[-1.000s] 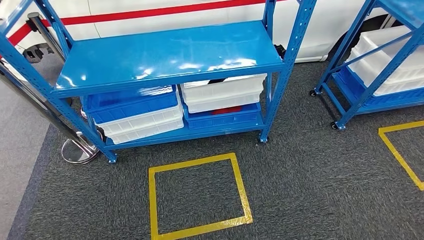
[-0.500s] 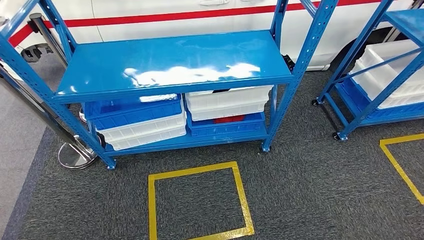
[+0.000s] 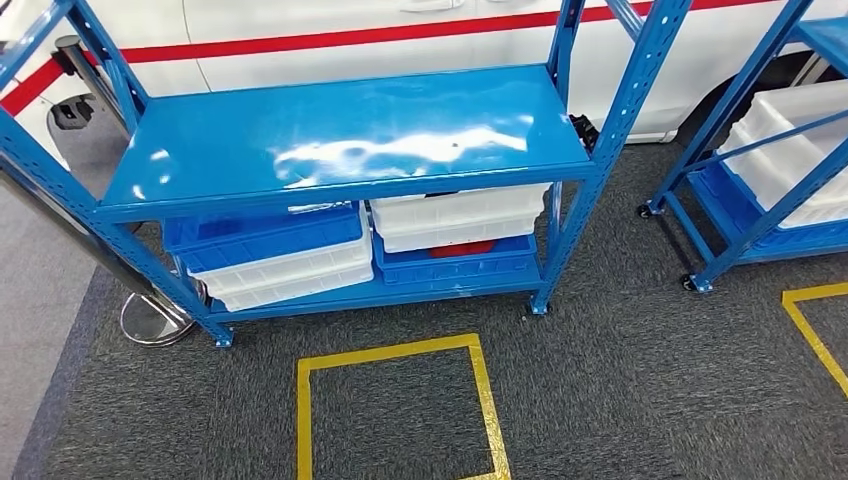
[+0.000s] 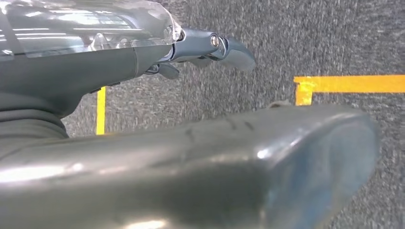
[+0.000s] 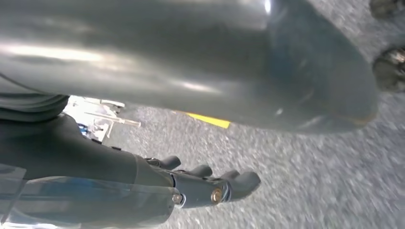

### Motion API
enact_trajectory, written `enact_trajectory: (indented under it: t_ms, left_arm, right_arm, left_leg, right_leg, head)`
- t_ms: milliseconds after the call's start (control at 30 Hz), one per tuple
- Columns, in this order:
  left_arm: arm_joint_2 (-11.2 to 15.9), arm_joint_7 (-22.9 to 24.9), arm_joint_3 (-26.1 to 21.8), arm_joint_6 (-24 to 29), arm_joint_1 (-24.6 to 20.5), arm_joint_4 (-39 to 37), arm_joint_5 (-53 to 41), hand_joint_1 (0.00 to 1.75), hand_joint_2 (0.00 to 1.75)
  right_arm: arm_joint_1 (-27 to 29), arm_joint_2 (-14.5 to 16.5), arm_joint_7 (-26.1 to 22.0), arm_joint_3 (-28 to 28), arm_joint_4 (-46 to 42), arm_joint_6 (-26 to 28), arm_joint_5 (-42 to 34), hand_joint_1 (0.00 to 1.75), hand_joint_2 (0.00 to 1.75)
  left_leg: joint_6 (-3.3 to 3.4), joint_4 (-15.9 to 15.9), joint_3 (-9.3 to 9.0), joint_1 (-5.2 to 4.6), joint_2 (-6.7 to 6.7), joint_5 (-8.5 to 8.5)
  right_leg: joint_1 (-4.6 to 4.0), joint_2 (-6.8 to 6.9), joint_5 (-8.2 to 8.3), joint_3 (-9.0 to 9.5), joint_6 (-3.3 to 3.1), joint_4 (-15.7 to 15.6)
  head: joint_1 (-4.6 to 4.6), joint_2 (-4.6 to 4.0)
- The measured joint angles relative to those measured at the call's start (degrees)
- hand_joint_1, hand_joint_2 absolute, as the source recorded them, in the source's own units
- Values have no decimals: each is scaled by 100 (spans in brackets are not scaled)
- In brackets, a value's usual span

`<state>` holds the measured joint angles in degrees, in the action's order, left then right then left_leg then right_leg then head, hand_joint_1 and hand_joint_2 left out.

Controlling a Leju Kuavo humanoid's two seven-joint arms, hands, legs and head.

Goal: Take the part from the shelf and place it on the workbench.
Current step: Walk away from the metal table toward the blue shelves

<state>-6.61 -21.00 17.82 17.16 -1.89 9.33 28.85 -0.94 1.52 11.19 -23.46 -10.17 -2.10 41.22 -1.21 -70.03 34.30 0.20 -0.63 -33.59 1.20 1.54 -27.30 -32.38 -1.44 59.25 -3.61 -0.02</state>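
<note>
L hand [image 4: 210, 47] hanging over carpet, fingers loosely apart, nothing held. R hand [image 5: 210, 183] same: down by floor, slack, holding nothing. Shelf [image 3: 340, 130] ahead, top deck bare. Part prob. the red item [image 3: 462, 248] in blue bin [image 3: 455, 262], lower tier, under white bin [image 3: 455, 215]; mostly hidden, can't confirm. Approach step: best to square up at yellow floor square [image 3: 395, 410] before reaching low.

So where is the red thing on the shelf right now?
In the head view, the red thing lies in the blue bin on the right of the rack's bottom shelf, under a white bin, mostly hidden.
</note>
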Motion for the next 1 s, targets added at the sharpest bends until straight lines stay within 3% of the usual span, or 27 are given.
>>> enact_trajectory:
  t_ms: [67,100,200,267,333,400,467,533,567,600,667,733,833,900,967,1000]
  left_arm:
    - [-1,-1,13,5,14,0,15,0,0]
    - [-1,-3,18,12,24,0,27,0,0]
    - [2,-9,21,34,55,-1,46,0,0]
    - [7,-12,21,45,52,-1,52,0,0]
    - [10,-16,21,53,49,0,57,0,0]
    - [6,-20,20,56,59,0,67,0,0]
    - [1,-25,20,59,50,0,78,0,0]
    - [-3,-26,21,61,33,0,87,0,0]
    - [-5,-27,21,61,32,0,91,0,0]
    - [-7,-28,21,62,36,0,96,0,0]
    - [-10,-32,20,67,48,0,102,0,0]
    - [-16,-33,19,76,50,-1,106,0,0]
    - [-22,-34,19,89,32,0,113,0,0]
    - [-23,-38,19,96,27,0,115,0,0]
    - [-21,-44,19,101,24,0,116,0,0]
    - [-21,-47,19,103,25,0,116,0,0]
  right_arm:
    - [-3,-3,-2,1,-1,1,-9,0,0]
    - [-4,-4,-5,0,-1,3,-24,0,0]
    - [-14,-2,-21,-6,0,12,-83,0,0]
    - [-24,0,-29,-9,1,13,-96,0,0]
    - [-49,1,-35,-11,-2,13,-98,0,0]
    - [-61,-11,-40,-13,-14,13,-98,0,0]
    - [-53,-23,-43,-16,-23,12,-98,0,0]
    - [-45,-23,-44,-19,-23,10,-97,0,0]
    - [-41,-25,-45,-20,-23,10,-97,0,0]
    - [-34,-27,-47,-20,-23,10,-95,0,0]
    - [-9,-34,-56,-21,-23,11,-91,0,0]
    - [12,-42,-70,-22,-22,11,-85,0,0]
    - [-8,-48,-92,-27,-23,11,-69,0,0]
    - [-14,-44,-102,-29,-25,11,-50,0,0]
    - [-11,-44,-109,-30,-26,11,-35,0,0]
    - [-7,-46,-110,-30,-26,11,-29,0,0]
  left_leg:
    - [-25,-444,371,20,13,-126]
    - [-21,-384,420,22,19,-18]
    - [67,615,142,-8,84,676]
    - [143,1005,19,-55,145,742]
    - [200,1053,-12,-74,143,696]
    - [258,1148,-115,-42,122,788]
    - [320,1234,-212,-17,104,802]
    - [367,1245,-259,-32,74,757]
    - [376,1244,-292,-42,54,723]
    - [377,1242,-337,-48,29,684]
    - [360,1234,-453,-53,-21,591]
    - [314,1208,-523,-67,-56,490]
    - [221,1207,-546,-76,-75,405]
    - [162,1165,-570,-71,-59,342]
    - [93,720,-379,-50,-32,128]
    - [57,331,-163,-29,-20,-23]
  right_leg:
    - [-7,46,-71,73,0,0]
    - [-8,61,-109,126,8,0]
    - [-14,98,-225,297,49,-5]
    - [-17,119,-282,339,103,-12]
    - [-27,133,-326,380,183,-39]
    - [-30,79,-400,420,242,25]
    - [-21,-45,-619,189,266,486]
    - [-20,-114,-858,-276,283,1195]
    - [-20,-121,-856,-463,293,1418]
    - [-20,-124,-733,-558,299,1444]
    - [-21,-132,-201,-459,283,908]
    - [-38,-163,151,-249,239,271]
    - [-63,-187,124,-155,168,16]
    - [-29,-177,100,-95,115,-33]
    - [9,-147,64,-7,68,-84]
    - [12,-135,34,27,52,-91]
  head:
    - [1,0]
    - [1,0]
    - [1,0]
    - [1,0]
    - [0,0]
    - [1,0]
    - [2,0]
    - [2,0]
    - [2,0]
    - [2,0]
    - [2,0]
    - [2,0]
    - [1,0]
    - [1,0]
    - [0,0]
    - [0,0]
